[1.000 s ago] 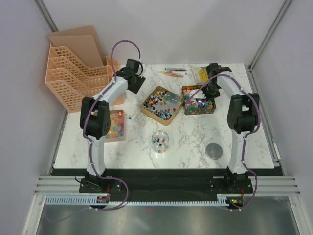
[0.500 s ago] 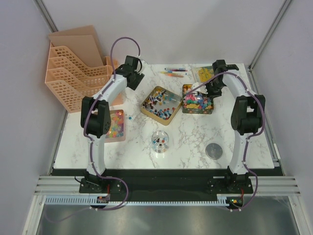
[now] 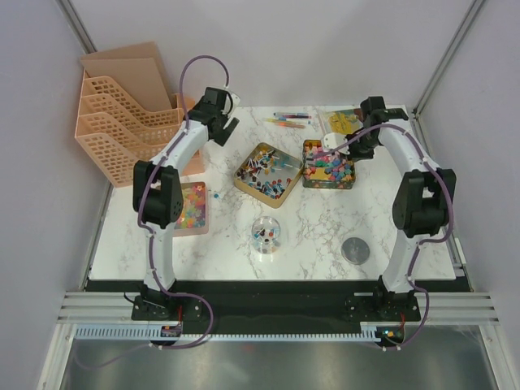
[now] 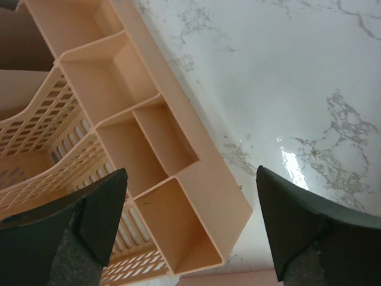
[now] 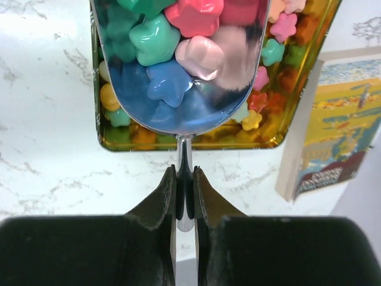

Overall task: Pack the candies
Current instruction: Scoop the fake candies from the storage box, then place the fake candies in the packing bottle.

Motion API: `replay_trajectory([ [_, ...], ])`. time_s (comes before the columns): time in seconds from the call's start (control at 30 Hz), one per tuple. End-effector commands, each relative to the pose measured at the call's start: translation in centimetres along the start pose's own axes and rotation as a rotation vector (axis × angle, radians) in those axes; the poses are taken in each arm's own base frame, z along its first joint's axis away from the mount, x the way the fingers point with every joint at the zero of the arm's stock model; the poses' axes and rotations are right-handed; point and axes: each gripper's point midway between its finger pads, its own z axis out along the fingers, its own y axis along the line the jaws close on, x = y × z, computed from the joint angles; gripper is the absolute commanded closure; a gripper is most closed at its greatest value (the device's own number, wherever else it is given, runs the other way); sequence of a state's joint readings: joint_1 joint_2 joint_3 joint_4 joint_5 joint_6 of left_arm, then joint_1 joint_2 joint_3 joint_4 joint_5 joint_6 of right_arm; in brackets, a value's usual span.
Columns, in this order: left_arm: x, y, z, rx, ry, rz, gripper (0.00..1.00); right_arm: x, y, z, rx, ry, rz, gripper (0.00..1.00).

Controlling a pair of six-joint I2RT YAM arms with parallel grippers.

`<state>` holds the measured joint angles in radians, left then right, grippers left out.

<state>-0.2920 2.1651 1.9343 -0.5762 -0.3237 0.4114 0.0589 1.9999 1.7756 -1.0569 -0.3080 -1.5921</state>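
Over tin (image 5: 238, 140) | candies (image 5: 156, 39) in scoop (image 5: 199, 113) just ahead of right pincer (image 5: 184, 179) | clenched on scoop handle

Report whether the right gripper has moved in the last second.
Yes. The right gripper, shut on the scoop, moved mostly upward.
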Motion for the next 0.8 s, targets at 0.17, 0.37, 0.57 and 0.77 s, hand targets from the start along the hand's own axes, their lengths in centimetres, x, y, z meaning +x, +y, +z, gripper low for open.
replay_trajectory([
  [0.17,-1.3,4.6,-2.6,-0.035,-0.049,-0.162,0.0,-5.3,-0.2,-6.6,0.12,0.095,-0.228,1.0],
  [0.37,-1.6,4.7,-5.9,0.079,-0.096,-0.269,0.0,-10.3,2.7,-7.1,0.121,0.177,-0.387,1.0],
  [0.57,-0.1,4.1,-6.8,0.111,-0.077,-0.333,0.0,-14.1,5.0,-7.4,0.1,0.196,-0.444,0.99],
  [0.77,1.3,4.2,-7.7,0.085,-0.102,-0.344,0.0,-17.1,6.4,-6.9,0.094,0.233,-0.502,1.0],
])
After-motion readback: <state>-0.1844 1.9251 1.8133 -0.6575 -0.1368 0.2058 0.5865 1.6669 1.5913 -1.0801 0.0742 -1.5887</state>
